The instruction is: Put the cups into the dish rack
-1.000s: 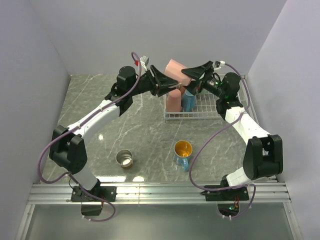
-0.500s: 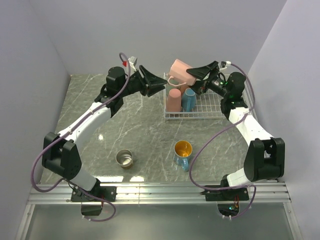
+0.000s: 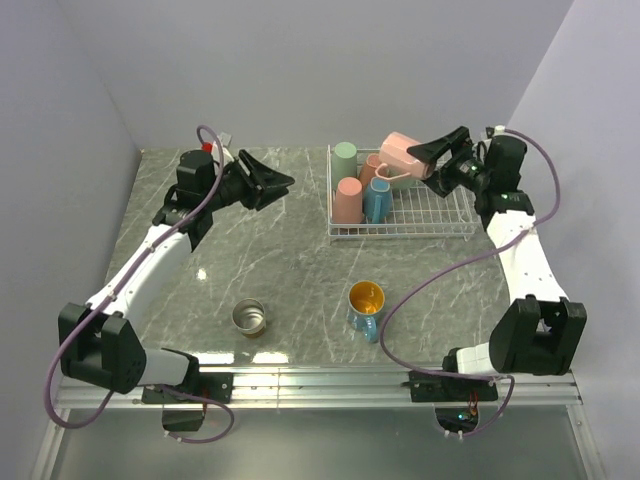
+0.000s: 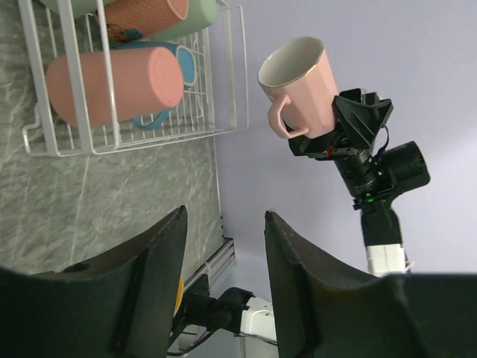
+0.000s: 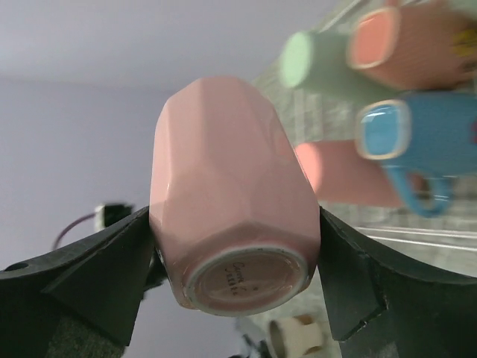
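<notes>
Right gripper [image 3: 428, 158] has its jaws spread wide across the body of the pale pink mug [image 3: 398, 150] and it's got it firmly, mug tipped on its side in the air over the far edge of the dish rack [image 3: 400, 233]. So we're in the placing step, I'd say. What's next calls for lowering into the bare wires at the rack's right end, clear of the mint green cup [image 3: 344, 155], salmon pink cup [image 3: 348, 200] and blue cup [image 3: 377, 200] crowded at its left end.

That mug is glossy glazed ceramic with faceted sides and a loop handle, slick stuff, and the rack is thin white wire grid with low walls, so a rim or handle could catch.

Left gripper [image 3: 278, 190] hangs about half open, holding nothing, well to the left of the rack. In front of the rack wait the shiny steel cup [image 3: 248, 317] and the blue mug with the orange-gold inside [image 3: 366, 305].
</notes>
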Action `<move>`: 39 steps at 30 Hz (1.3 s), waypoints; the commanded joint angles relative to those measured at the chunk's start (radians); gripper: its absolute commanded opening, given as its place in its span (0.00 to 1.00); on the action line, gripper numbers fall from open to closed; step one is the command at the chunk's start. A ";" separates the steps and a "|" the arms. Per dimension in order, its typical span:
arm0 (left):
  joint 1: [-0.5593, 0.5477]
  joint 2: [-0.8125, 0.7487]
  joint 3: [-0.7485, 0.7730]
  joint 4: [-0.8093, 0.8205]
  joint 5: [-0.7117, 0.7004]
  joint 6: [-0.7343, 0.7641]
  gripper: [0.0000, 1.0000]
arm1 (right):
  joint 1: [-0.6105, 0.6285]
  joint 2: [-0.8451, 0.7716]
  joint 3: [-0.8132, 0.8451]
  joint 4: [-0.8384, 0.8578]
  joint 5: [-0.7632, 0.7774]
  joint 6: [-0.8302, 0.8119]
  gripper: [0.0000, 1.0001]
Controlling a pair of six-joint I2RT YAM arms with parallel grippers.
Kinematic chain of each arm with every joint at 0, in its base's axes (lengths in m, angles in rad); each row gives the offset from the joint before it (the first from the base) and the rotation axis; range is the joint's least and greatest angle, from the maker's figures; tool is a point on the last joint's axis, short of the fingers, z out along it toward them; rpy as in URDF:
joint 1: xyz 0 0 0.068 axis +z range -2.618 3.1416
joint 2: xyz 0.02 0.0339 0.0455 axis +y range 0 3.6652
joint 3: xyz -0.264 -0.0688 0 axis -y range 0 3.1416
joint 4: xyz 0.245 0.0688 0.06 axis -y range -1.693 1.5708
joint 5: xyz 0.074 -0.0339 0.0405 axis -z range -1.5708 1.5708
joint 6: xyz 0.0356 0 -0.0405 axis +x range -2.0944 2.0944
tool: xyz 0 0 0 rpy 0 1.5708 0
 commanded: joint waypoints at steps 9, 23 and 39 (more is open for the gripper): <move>0.017 -0.068 -0.049 -0.078 -0.016 0.080 0.50 | -0.047 0.042 0.239 -0.406 0.245 -0.322 0.00; 0.017 -0.051 -0.031 -0.135 -0.036 0.116 0.49 | 0.059 0.227 0.436 -0.658 0.584 -0.474 0.00; 0.017 -0.058 -0.040 -0.138 -0.045 0.103 0.49 | 0.231 0.444 0.580 -0.787 0.893 -0.555 0.00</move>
